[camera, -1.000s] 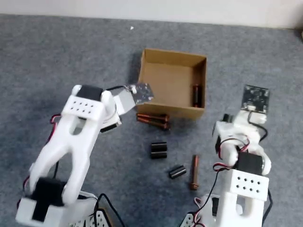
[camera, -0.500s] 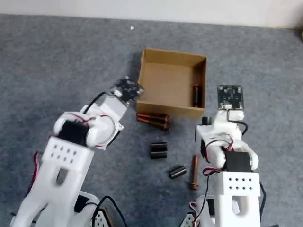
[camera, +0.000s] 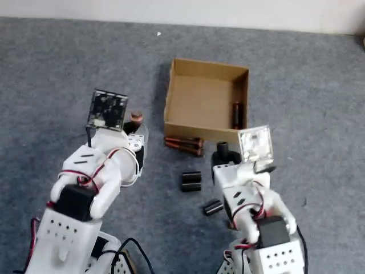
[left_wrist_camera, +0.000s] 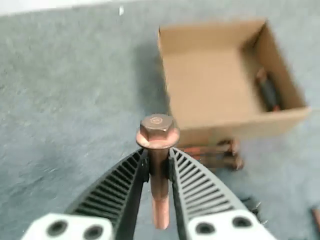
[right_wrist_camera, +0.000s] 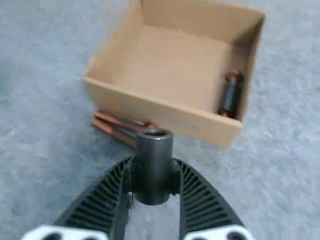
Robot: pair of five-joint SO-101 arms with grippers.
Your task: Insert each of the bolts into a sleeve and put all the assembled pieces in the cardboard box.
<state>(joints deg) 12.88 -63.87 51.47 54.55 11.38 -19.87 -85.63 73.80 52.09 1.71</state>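
A grey carpeted desk runs to a pale wall, with the open brown cardboard box toward its far edge, the left claw clamping an upright copper bolt and the right claw gripping a black cylindrical sleeve.

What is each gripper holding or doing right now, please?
Left gripper: shut on a copper bolt.
Right gripper: shut on a black sleeve.

Soft, even light, seemingly overhead; faint shadow beside the cardboard box.
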